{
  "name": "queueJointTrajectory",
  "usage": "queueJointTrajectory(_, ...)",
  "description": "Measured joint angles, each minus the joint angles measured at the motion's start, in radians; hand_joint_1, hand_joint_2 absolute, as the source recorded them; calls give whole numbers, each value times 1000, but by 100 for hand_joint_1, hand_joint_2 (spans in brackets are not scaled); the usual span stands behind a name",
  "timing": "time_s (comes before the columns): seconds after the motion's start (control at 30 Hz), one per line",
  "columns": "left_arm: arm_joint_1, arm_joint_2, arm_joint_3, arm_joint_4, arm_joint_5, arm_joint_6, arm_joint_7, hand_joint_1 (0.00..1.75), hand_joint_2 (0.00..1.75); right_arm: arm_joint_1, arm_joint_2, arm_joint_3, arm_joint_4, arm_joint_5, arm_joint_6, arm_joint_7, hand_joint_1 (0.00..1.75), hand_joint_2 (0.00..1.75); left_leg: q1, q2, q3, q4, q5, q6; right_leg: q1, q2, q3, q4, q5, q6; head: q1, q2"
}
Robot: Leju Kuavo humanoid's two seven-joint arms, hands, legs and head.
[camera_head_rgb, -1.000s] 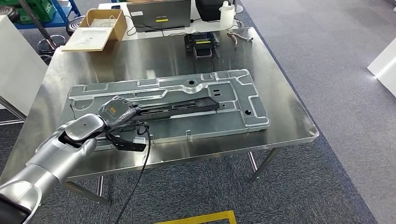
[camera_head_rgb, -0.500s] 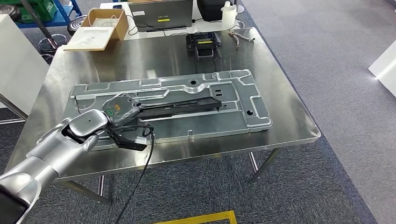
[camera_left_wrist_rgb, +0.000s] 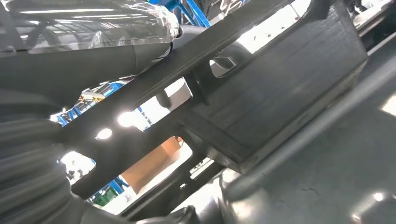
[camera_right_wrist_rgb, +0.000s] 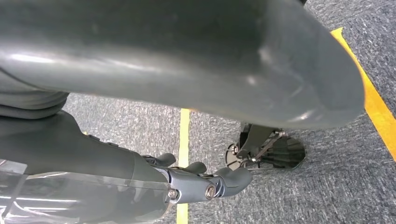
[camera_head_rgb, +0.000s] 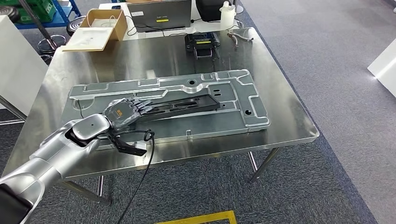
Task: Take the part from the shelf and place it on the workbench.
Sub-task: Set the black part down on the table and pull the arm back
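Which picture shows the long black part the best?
The head view: the whole black part lies on the grey panel, the left hand at its end. The left wrist view shows a close-up piece. The right wrist view looks at carpet.

One steel workbench (camera_head_rgb: pixel 289 116) holds one large grey stamped panel (camera_head_rgb: pixel 243 100) and one long black part (camera_head_rgb: pixel 187 103). At the frame's top sit one open cardboard box (camera_head_rgb: pixel 100 28), one laptop (camera_head_rgb: pixel 161 14), one white bottle (camera_head_rgb: pixel 227 14) and one black-and-yellow device (camera_head_rgb: pixel 202 45).

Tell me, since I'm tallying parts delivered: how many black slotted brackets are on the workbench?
1. The black bracket lies on the grey panel on the workbench, its near end under the left hand.
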Motion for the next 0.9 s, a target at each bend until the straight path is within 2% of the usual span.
queueJointTrajectory(0.07, 0, 0, -1, 3, 12, -7, -11, 0, 0, 0, 0, 0, 0, 0, 0, 0, 0, 0, 0, 0, 0, 0, 0, 0, 0, 0, 0, 0, 0, 0, 0, 0)
queueJointTrajectory(0.4, 3, -1, -1, 10, 42, -10, -28, 0, 0, -1, 0, 0, 0, 0, 0, 0, 0, 0, 1, 0, 0, -1, 0, 0, 1, 0, 0, 0, 0, 0, 0, 0)
queueJointTrajectory(0.73, 24, -1, 2, 8, 63, 43, -12, 0, 0, -1, 0, 0, 0, -3, 0, 0, 0, 0, 1, 0, -1, -1, -1, -1, 0, 0, -1, 0, -1, 0, 0, 0)
queueJointTrajectory(0.9, 54, -1, 36, -34, 142, 52, -38, 0, 0, -1, 0, 0, 0, -6, 0, 0, 0, 0, 0, 0, -1, 0, -1, -1, 0, 0, -1, 0, -1, 0, 0, 0)
